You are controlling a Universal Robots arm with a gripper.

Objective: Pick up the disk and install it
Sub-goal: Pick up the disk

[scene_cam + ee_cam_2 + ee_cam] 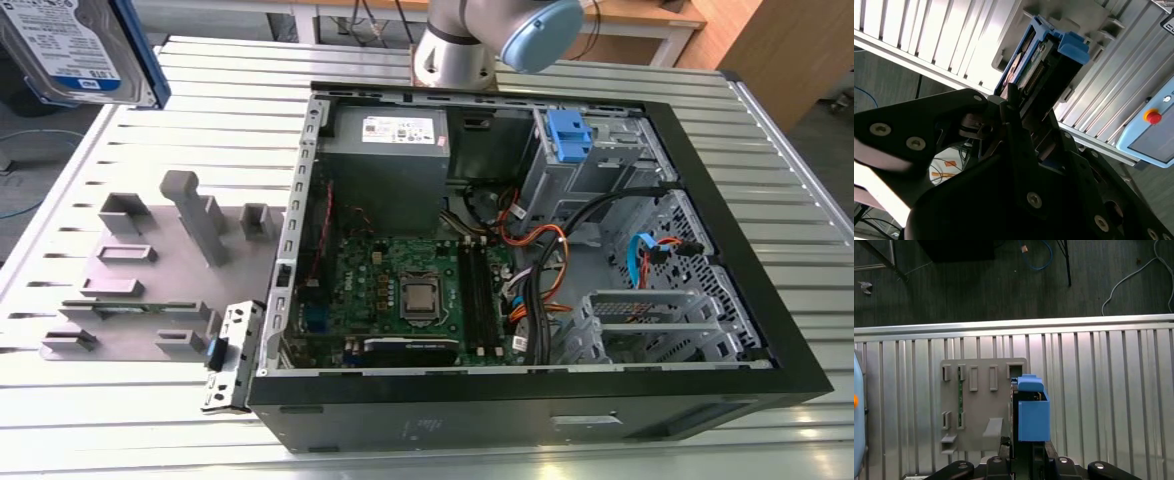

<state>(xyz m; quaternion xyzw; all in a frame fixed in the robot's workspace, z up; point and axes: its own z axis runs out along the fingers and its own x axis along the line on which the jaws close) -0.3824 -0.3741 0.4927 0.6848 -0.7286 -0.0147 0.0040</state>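
The disk [74, 45], a silver drive with a blue-and-white label and a blue side rail, hangs high in the air at the exterior view's far left, above the table's back corner. In the second wrist view my gripper [1026, 107] is shut on the disk [1040, 62], its black fingers [1013, 120] clamping the lower end while the blue handle tab points away. In the first wrist view the disk [1031, 415] rises edge-on out of my gripper [1024, 454], over the grey fixture plate [979, 405].
The open computer case [300, 250] lies on the slatted metal table [120, 420], with a power-supply box [387, 140], motherboard [407, 290], cables and a blue bracket [567, 135] in the drive bay. Grey fixture plate [134, 280] lies beside it. A light-blue pendant [1154, 130] lies nearby.
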